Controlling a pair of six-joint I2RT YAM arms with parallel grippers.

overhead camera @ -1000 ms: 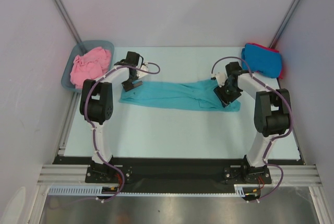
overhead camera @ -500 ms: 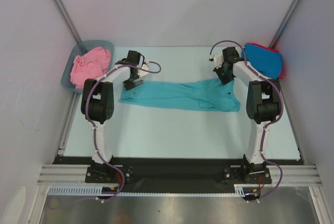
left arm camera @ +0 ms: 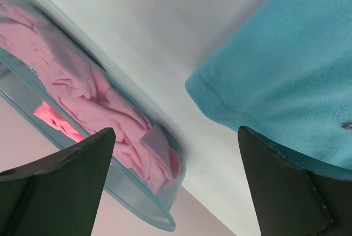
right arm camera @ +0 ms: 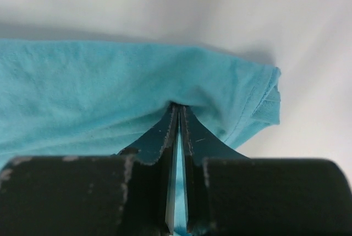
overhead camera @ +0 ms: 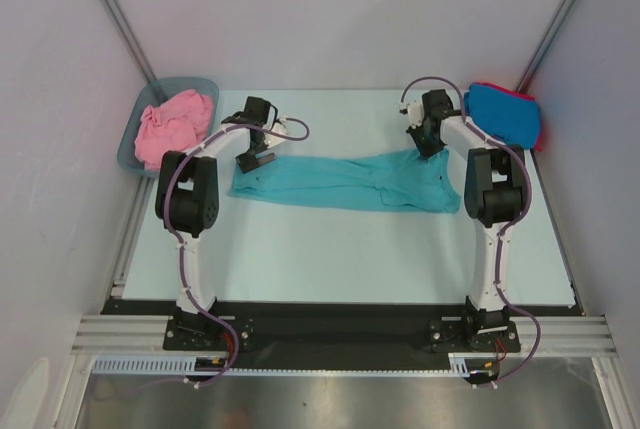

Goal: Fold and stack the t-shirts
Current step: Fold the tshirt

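Between right fingers (right arm camera: 154, 141), a fold of teal t-shirt (right arm camera: 104, 87)

Room on my near side, crowding at the far corners.
The table (overhead camera: 330, 249) lies bare toward my bases; the teal t-shirt (overhead camera: 335, 181) spans between my arms, the tub (overhead camera: 127, 149) of pink t-shirt (overhead camera: 175, 124) flanks my left gripper (overhead camera: 253, 161), the bright blue t-shirt (overhead camera: 505, 114) my right gripper (right arm camera: 177, 106).

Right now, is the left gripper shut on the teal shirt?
No: the left wrist view shows the left gripper wide open, with none of the teal shirt pinched between its fingers.
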